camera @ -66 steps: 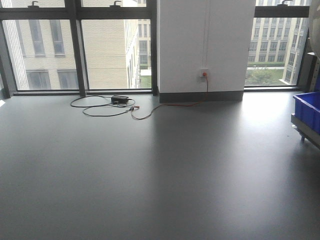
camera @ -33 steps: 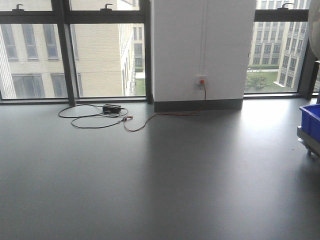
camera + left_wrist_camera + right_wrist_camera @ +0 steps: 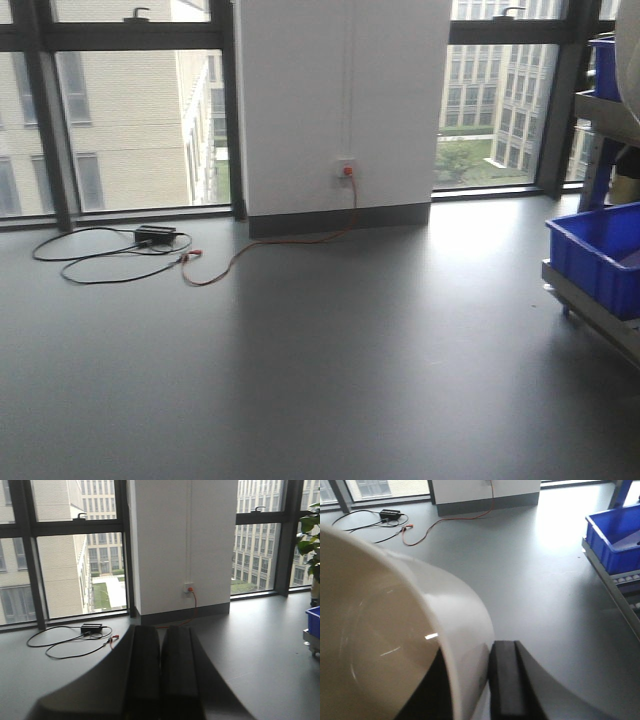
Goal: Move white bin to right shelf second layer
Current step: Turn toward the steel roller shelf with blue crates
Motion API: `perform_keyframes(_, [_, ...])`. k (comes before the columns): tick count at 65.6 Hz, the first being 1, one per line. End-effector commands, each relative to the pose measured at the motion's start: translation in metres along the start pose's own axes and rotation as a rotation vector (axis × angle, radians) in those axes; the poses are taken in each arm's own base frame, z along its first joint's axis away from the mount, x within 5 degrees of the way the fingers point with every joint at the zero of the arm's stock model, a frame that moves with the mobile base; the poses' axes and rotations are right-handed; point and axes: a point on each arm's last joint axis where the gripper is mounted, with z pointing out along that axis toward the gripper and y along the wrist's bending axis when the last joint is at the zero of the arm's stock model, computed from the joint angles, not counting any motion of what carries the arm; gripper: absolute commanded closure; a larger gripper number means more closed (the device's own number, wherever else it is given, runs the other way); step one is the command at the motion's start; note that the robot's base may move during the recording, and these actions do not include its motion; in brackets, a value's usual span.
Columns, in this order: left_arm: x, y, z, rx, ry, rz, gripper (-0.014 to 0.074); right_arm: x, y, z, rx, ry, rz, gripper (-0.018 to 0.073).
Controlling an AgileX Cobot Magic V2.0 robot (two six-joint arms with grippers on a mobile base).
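Note:
The white bin (image 3: 395,630) fills the left of the right wrist view, cream and glossy, raised above the floor. My right gripper (image 3: 470,652) is shut on its wall, one finger (image 3: 505,680) outside and the other inside. A pale curved edge of the white bin (image 3: 631,45) shows at the front view's top right. The right shelf stands at the right edge: a bottom tier (image 3: 590,305) on casters, and a steel tier above it (image 3: 605,112), likely the second layer. My left gripper (image 3: 161,628) is shut on nothing, held over the floor.
A blue crate (image 3: 598,255) sits on the shelf's bottom tier, with roller rails (image 3: 627,582) beside it. Another blue crate (image 3: 603,65) is higher up. A white pillar (image 3: 340,110) with a socket, an orange cable (image 3: 250,250) and a black adapter (image 3: 155,235) lie ahead by the windows.
The whole scene has slid left in the front view: pillar and cable moved left, and the shelf with its blue crate has come further into view at the right.

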Motion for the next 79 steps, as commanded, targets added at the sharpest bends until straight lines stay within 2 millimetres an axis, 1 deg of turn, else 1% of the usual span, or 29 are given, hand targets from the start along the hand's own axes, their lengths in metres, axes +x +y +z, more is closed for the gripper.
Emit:
perform_keyframes(1, [0.0026,0.0004,-0.0005,-0.006,-0.067,-0.013,0.0512,-0.0179,0.0024,-0.0054,-0.019,-0.129,0.001,0.0536])
perform_keyframes(79, [0.0026,0.0004,-0.0005,-0.006,-0.067,-0.013,0.0512,-0.0179,0.0024,-0.0054,-0.019,-0.129,0.001,0.0536])
